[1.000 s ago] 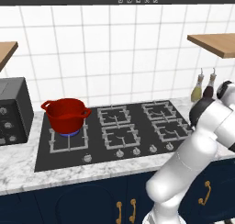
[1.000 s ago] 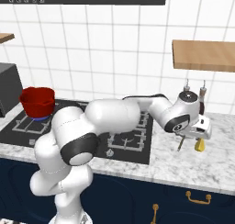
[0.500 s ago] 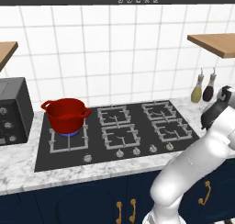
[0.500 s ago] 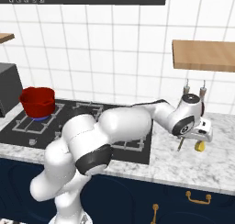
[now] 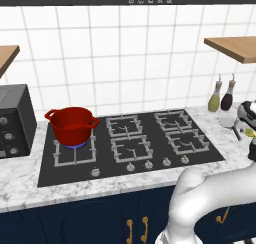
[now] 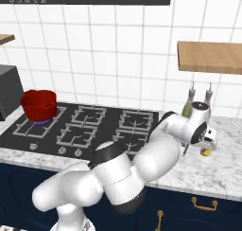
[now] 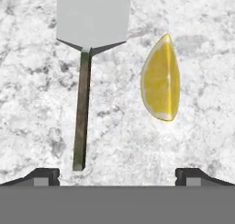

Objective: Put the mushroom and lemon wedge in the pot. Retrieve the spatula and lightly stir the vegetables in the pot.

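A: Largest first: the arm has swung further right along the counter (image 6: 227,130) since a second ago. Its hand has dropped lower over the marble, away from the hob (image 5: 130,143).

B: And the pot (image 5: 72,125)?

A: Unmoved, on the lit burner at the hob's far left end, well apart from the hand. I can't see into it.

B: What lies under the gripper (image 7: 117,175)?

A: The spatula (image 7: 87,58) and the lemon wedge (image 7: 160,83), side by side on the counter off the hob's right end, near but not touching. The jaws are spread wide, holding nothing, both things lying beyond the tips.

B: The mushroom?

A: Can't place it. The wedge sits nearer one fingertip, so I judge the hand is lining up on the lemon; pick-up has not begun.
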